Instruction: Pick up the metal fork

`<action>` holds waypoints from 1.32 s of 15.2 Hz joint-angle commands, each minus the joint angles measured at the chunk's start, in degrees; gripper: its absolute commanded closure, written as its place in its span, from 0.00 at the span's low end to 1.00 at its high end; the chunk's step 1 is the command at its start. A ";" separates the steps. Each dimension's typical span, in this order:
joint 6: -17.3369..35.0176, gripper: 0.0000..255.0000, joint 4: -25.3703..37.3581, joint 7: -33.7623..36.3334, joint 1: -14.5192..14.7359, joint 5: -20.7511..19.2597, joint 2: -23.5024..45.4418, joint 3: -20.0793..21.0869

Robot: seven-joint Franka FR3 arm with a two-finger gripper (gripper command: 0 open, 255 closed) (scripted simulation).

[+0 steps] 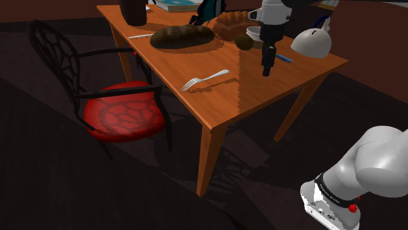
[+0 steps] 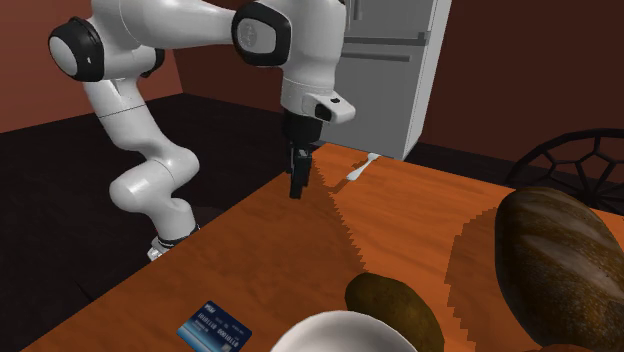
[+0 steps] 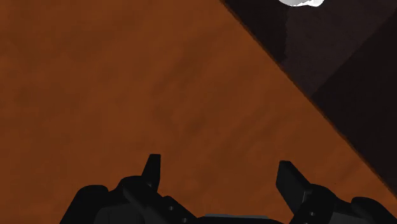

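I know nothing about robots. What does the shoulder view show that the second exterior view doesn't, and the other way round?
The shoulder view gives you the chair's red seat, a dark container at the table's far end and a white domed thing. The second exterior view brings in a grey fridge behind the table and the white arm in its full bend. Shared by both: the orange-brown table, the black tool hanging over it, the pale fork, the dark loaf and the blue card.

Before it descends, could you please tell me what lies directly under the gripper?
Bare brown tabletop lies under the open gripper; the fork lies apart on it. The gripper's own base covers a strip.
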 commanded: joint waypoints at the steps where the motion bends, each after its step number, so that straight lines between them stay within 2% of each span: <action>1: -0.69 0.00 4.22 -3.95 1.10 0.55 4.01 0.30; 9: -6.80 0.00 23.87 -16.71 5.29 2.42 19.41 3.83; 16: -15.32 0.00 44.45 -26.18 9.53 2.35 33.12 8.26; 17: -15.60 0.00 45.08 -26.41 9.67 2.32 33.51 8.38; 20: -12.68 0.00 41.04 -26.52 9.49 2.47 32.38 8.34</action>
